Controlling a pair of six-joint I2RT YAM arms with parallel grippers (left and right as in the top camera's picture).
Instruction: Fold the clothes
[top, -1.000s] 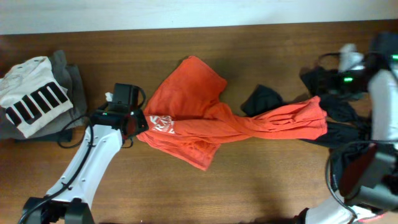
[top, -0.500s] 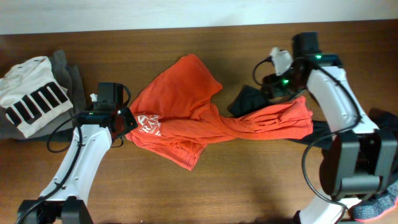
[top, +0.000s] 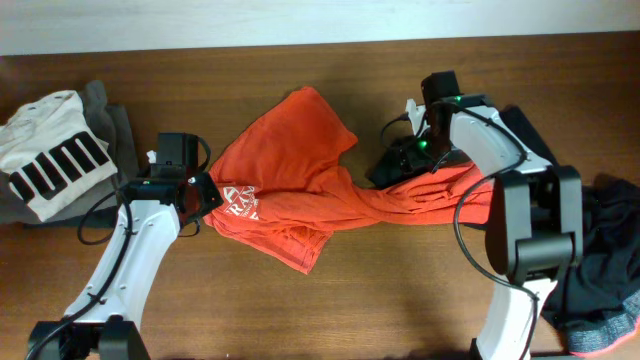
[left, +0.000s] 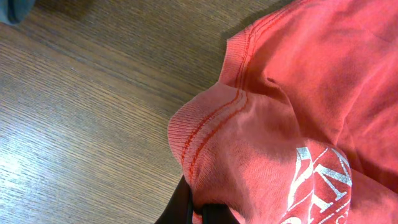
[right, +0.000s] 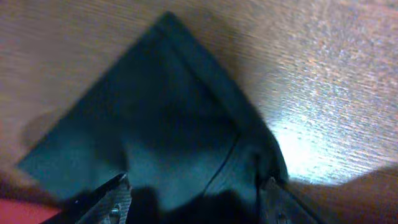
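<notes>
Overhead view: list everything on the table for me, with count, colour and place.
T-shirt: one, orange-red with white lettering, table centre, twisted out to the right.
black garment: one, black, by the T-shirt's right end.
dark pile: one heap, black, right edge.
striped garment: one, white with black bars, far left, on grey cloth.
table: one, brown wood.
left gripper: shut on the T-shirt's edge.
right gripper: open over the black garment.

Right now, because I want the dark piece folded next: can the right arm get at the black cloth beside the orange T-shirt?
Probably yes. The right tool hangs open just above the black cloth, which lies partly bare on the table; the orange T-shirt lies over part of it.
</notes>
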